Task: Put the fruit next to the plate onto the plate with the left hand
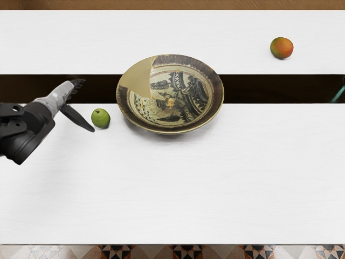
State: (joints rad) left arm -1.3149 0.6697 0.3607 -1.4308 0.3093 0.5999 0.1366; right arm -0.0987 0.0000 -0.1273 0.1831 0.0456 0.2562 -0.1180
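Note:
A small green apple [100, 117] lies on the white table just left of the patterned plate [125, 100], a shallow brown bowl-like dish with dark figures inside. My left hand [77, 103] comes in from the left edge and hovers just left of the apple. Its fingers are spread and hold nothing; one dark finger [81, 120] points down toward the apple, almost touching it. The plate holds nothing.
An orange-red fruit [281, 47] lies far back right on the rear table surface. A dark gap [269, 89] runs across between the two white tabletops, under the plate. A sliver of another object shows at the right edge [340, 91].

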